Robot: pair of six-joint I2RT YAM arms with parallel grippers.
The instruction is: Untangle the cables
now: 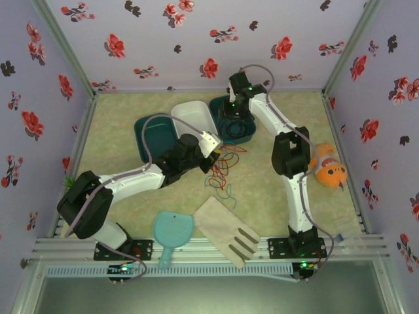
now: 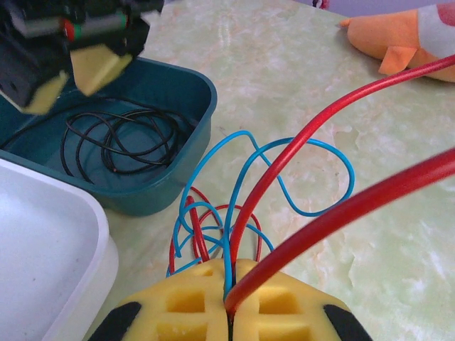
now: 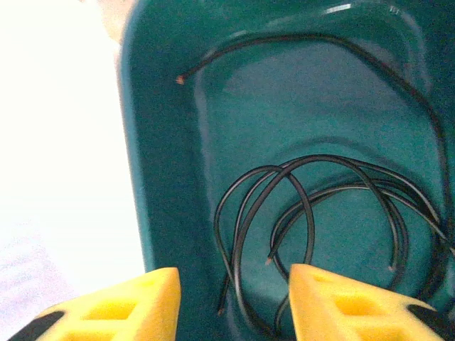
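Two white robot arms with black joints
The left arm (image 1: 131, 180) and right arm (image 1: 298, 196) carry looping grey-lilac cables (image 1: 159, 116) and green lights (image 1: 306, 264); left gripper (image 2: 229, 284) and right gripper (image 3: 233, 284) have yellow gridded pads.

A lab test cell: floral-print walls (image 1: 196, 33) and an aluminium frame (image 1: 52, 248) box in a marbled tabletop (image 1: 131, 104).

Cables (image 2: 320, 117) in three colours, two teal tubs (image 1: 141, 134), one white tub (image 1: 193, 118), one plush fish (image 1: 327, 171)
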